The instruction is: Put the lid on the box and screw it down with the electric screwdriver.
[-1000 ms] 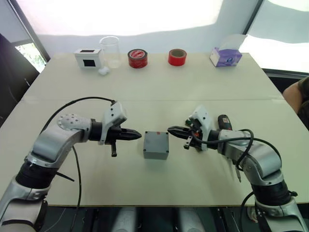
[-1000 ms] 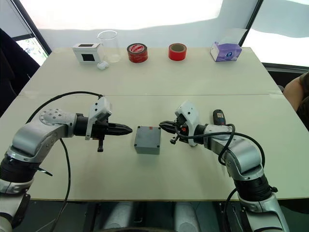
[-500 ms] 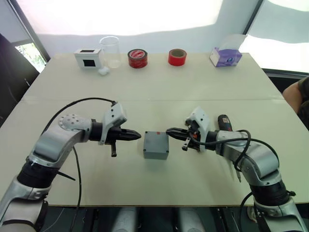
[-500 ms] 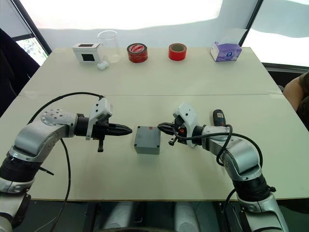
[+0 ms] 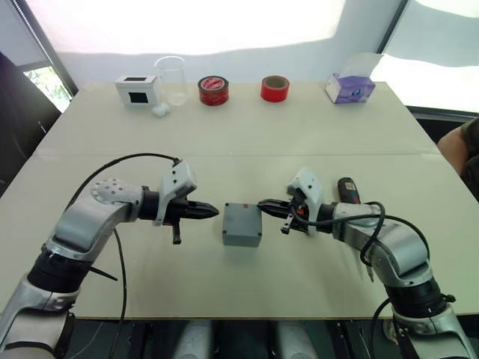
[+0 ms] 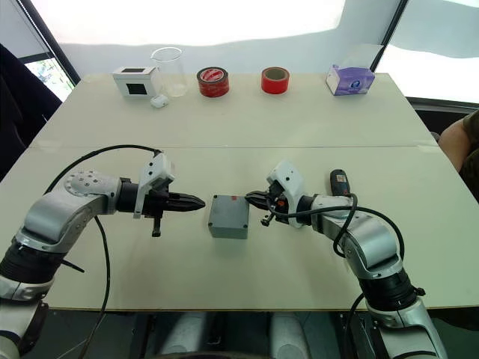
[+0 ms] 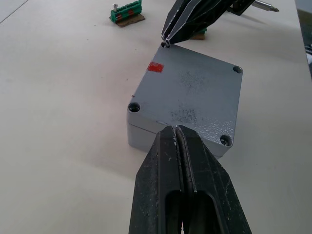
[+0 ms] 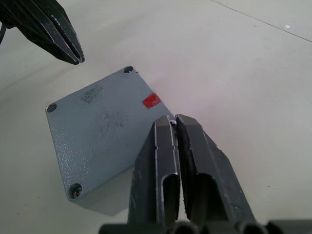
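**Lid seated on the box, both my grippers pinched shut at its sides**

Nearest me, in the middle of the table (image 5: 247, 142), the lid (image 7: 192, 92) lies flat on the box (image 5: 242, 224), its edges lined up with the box walls. A small red mark sits on the lid near its far right corner. I can see a screw hole at each of three corners; the one at the far right corner is hidden under my right fingertips.

My left gripper (image 5: 215, 211) hovers just to the left of the box, its fingers pressed together with nothing between them, the tips pointing at the box's left side and not quite touching it. My right gripper (image 5: 261, 204) comes in from the right, its fingers also pressed together, tips resting at the lid's far right corner. In the left wrist view something tiny and pale sits at those tips, too small for me to say what it is.

Just right of my right wrist the electric screwdriver (image 5: 346, 189) lies on the table, partly hidden by the arm. Beyond the box, in the left wrist view, a small green bit holder (image 7: 126, 11) rests on the table.

Along the far edge, from left to right, stand a white box with a black window (image 5: 136, 90), a clear beaker (image 5: 171, 79), a dark red tape roll (image 5: 213, 90), a bright red tape roll (image 5: 275, 88) and a purple tissue box (image 5: 349, 87).
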